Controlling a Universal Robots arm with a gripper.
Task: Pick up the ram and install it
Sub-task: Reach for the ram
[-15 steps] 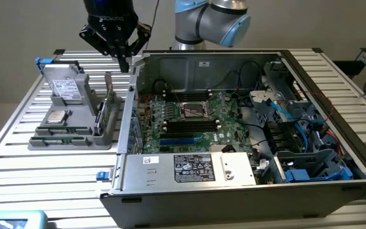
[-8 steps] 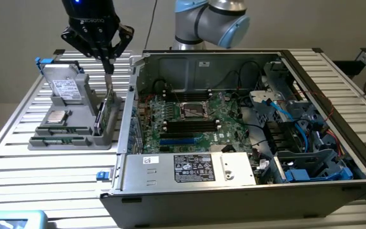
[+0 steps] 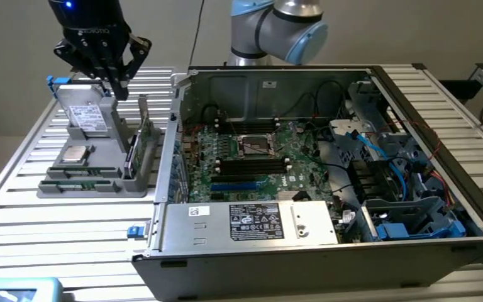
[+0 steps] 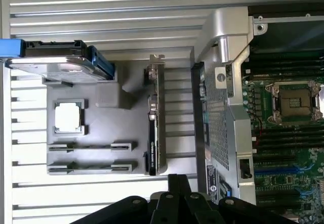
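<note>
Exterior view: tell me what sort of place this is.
Probably a robotics lab bench for PC assembly: an open computer case with its motherboard bared sits on a slatted metal table, a grey parts holder stands beside it, and a robot arm rises behind.

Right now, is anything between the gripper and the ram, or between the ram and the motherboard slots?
From the gripper to the ram: nothing visible; it lies uncovered in the gray holder. From ram to slots: the upright green card and the case wall stand between, so it likely has to go over them.
</note>
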